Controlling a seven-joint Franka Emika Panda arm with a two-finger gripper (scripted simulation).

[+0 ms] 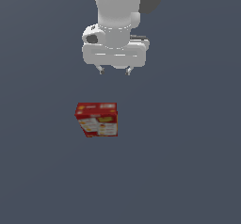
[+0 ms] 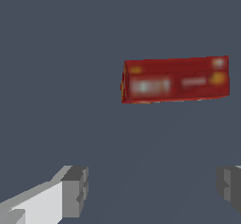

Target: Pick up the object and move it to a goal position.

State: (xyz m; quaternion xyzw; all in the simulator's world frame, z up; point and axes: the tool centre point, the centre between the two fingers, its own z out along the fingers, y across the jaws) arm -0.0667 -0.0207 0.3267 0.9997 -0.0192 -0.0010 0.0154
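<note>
The white Panda arm (image 1: 123, 6) comes down from the top of the exterior view, its wrist pointing straight at the dark grey floor (image 1: 188, 171), with the gripper (image 1: 114, 70) hanging well above that surface. The claw is released: its two short fingertips (image 1: 100, 70) stand apart, and in the wrist view the grey pads (image 2: 75, 190) sit at opposite sides of the frame with bare floor between them. The red carton (image 1: 97, 119) with yellow and white printed labels stands on the floor below the gripper in the exterior view, slightly toward that view's left, clear of both fingers. In the wrist view the carton (image 2: 176, 79) lies outside the gap between the pads. Plain floor surrounds the carton on every side.
</note>
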